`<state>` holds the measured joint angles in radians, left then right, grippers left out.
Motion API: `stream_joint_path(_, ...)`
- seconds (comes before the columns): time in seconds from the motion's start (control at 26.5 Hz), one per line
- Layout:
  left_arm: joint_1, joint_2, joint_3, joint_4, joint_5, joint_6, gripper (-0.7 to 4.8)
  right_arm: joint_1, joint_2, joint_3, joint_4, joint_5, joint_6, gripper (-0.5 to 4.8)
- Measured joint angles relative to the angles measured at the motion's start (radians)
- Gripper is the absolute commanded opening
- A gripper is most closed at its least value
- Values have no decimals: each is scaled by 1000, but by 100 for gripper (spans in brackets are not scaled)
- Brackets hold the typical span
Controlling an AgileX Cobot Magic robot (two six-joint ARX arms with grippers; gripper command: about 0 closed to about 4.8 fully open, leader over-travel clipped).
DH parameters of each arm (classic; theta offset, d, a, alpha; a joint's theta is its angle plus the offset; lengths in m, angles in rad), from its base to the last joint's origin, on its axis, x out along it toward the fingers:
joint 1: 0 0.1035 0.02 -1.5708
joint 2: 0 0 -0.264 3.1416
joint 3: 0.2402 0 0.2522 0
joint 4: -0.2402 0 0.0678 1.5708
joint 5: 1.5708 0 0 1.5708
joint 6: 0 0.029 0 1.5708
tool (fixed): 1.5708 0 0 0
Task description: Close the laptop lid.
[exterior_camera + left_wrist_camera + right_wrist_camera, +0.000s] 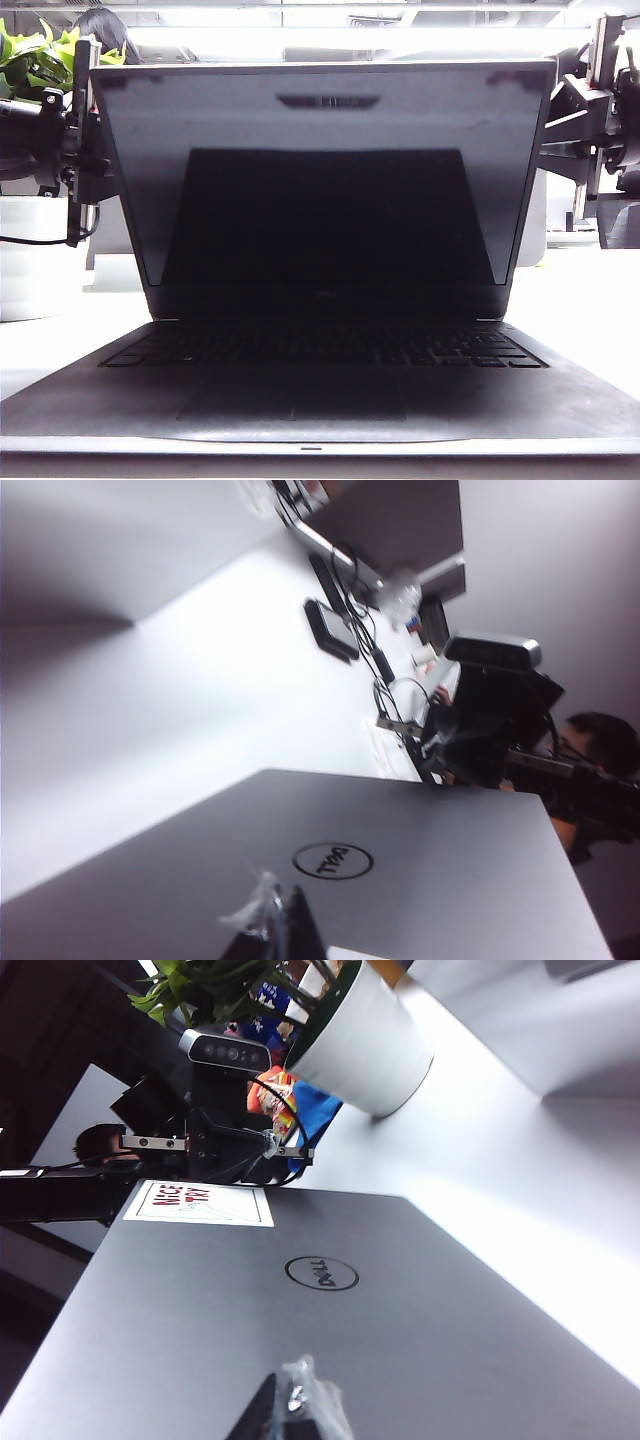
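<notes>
The laptop stands open facing the exterior view, its keyboard deck (320,385) near the table's front edge. The laptop lid (320,180) leans forward over the keys, glossy black screen toward me. Its silver-grey back with the oval logo (333,861) fills both wrist views, and the white "NICE TRY" sticker (198,1203) sits near one corner. My left gripper (281,908) is behind the lid's left edge (85,150), fingers together and close against the back. My right gripper (296,1390) is behind the right edge (590,105), also shut with nothing held.
A white plant pot (35,255) with green leaves stands behind the laptop on the left, also seen in the right wrist view (360,1040). Cables and small black devices (340,610) lie on the white table beyond. A person (600,745) sits behind.
</notes>
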<state>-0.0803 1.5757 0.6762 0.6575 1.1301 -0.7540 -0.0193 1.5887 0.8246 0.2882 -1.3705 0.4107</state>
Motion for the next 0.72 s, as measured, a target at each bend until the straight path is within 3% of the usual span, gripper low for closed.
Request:
stream_joint_path(0.49,-4,-4,6,-208,63,7,-5,5,0,0,-395,-10,-234,-1)
stream_joint_path(0.6,-4,-4,6,-295,69,49,-5,17,0,0,-484,8,-299,-1)
stream_joint_path(0.72,-7,-4,6,-474,71,168,-5,32,0,0,-562,44,-349,-1)
